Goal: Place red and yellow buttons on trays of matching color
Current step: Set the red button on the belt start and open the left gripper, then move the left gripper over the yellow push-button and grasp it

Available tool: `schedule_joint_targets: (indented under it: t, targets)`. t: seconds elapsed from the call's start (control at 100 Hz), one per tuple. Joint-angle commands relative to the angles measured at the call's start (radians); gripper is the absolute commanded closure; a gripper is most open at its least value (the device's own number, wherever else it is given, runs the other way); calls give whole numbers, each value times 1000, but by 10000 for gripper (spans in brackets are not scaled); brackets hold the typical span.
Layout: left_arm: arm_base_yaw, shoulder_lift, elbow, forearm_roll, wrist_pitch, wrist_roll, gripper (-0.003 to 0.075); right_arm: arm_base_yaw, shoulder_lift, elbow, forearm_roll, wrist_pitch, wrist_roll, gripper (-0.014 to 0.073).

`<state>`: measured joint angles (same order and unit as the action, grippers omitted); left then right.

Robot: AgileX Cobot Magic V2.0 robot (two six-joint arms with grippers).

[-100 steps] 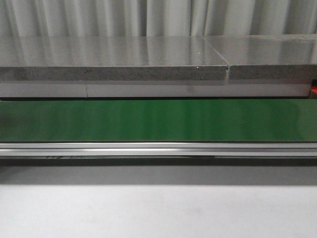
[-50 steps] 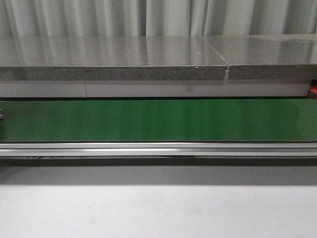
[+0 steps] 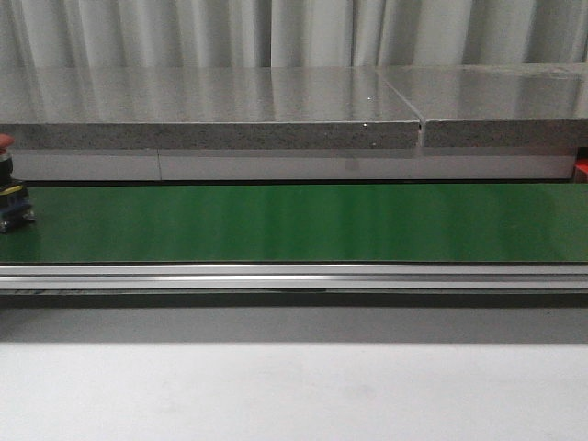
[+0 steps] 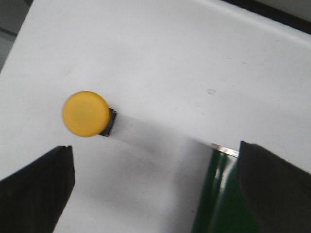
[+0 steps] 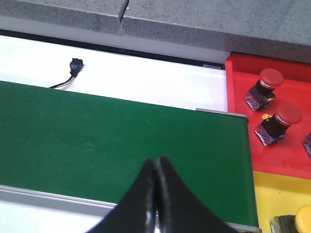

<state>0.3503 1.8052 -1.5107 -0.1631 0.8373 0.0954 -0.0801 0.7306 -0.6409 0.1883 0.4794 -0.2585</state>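
Yellow button (image 4: 85,114) on white table (image 4: 160,63), between the left gripper's (image 4: 155,187) spread fingers (image 4: 36,191).
Its cap is round, smooth and matte, on a dark square base, near the green belt's (image 4: 221,199) end. Right gripper (image 5: 155,167) is pressed together over the belt's near edge. Two glossy red buttons (image 5: 265,85) sit in the red tray (image 5: 240,73) beside the yellow tray (image 5: 272,196). Another red-capped button (image 3: 11,193) stands at the belt's left edge.

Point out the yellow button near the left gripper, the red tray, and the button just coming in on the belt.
yellow button (image 4: 84,113), left wrist view, on its round cap.
red tray (image 5: 243,73), right wrist view, on bare floor near its corner.
incoming button (image 3: 13,204), front view, on its body at the belt's left edge.
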Motion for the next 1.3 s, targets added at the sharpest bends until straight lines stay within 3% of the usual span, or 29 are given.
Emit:
schedule_joint_targets:
  t: [0.0, 0.68, 0.81, 0.95, 1.2, 1.29]
  targets:
    - [29, -16, -33, -8, -72, 3, 71, 0, -7, -27, 7, -74, -12, 662]
    - [58, 192, -36, 2, -275, -6, 71, 0, -7, -27, 7, -74, -12, 662]
    - [58, 203, -36, 2, -290, -6, 112, 0, -7, -27, 7, -74, -12, 662]
    - [58, 203, -36, 2, -290, -6, 245, 0, -7, -27, 7, -74, -12, 662]
    - [58, 197, -36, 2, -255, -6, 654, 0, -7, -27, 7, -74, -12, 662]
    - [58, 173, -36, 2, -240, -6, 738, 0, -7, -27, 7, -74, -12, 662]
